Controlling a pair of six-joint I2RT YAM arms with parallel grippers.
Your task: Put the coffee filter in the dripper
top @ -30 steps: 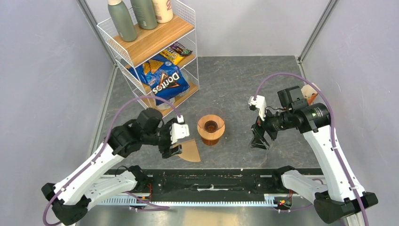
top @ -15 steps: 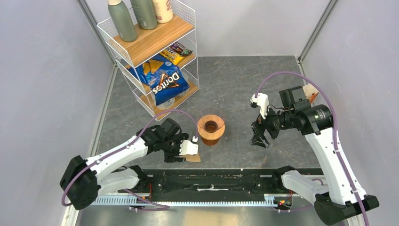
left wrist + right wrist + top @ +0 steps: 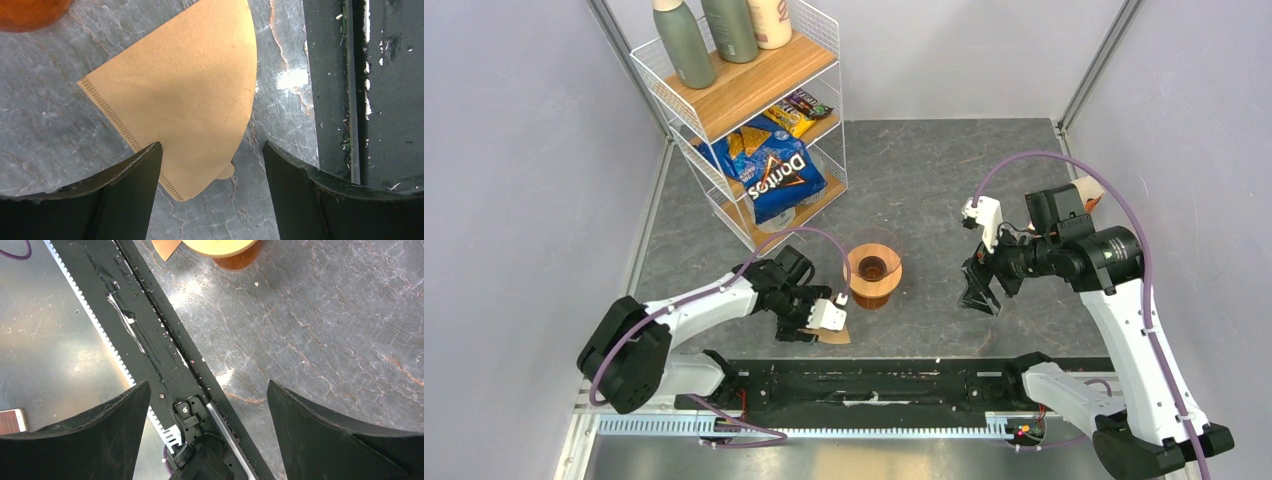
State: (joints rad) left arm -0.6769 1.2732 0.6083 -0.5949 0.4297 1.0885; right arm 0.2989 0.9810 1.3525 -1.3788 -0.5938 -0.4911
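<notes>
**A:** Where do we stand?

**B:** Our left gripper (image 3: 211, 147) hovers low over the coffee filter (image 3: 190, 95), fingers spread wide and gripping nothing. The filter lies flat on the table (image 3: 50, 125), between the amber beaker (image 3: 30, 10) and the black rail (image 3: 330, 75). One finger overlaps the crimped seam near the filter's wide end. The other stands over bare stone just off the curved edge.

**A:** And the dripper?

**B:** The dripper (image 3: 872, 252) looks to us to be seated in the wooden ring (image 3: 852, 272) on top of the beaker, just beyond the filter. Clear glass is hard to read from above, though. Our right gripper (image 3: 207, 387) hangs well apart on the right, fingers wide with only table beneath them.

**A:** So we're on the pick. How do we do it well?

**B:** Thin paper lying flat gives us no edge to bite, so we'd go down until both pads meet the surface. Then we'd close slowly, letting the finger on the seam drag the paper toward the other so it buckles into a ridge we can pinch. We should keep the grip near the wide end — that leaves the narrow tip free to go into the dripper.

**A:** What are the risks?

**B:** If we squeeze too hard we crease the cone. If we stay too high the fingers close on air.
</notes>
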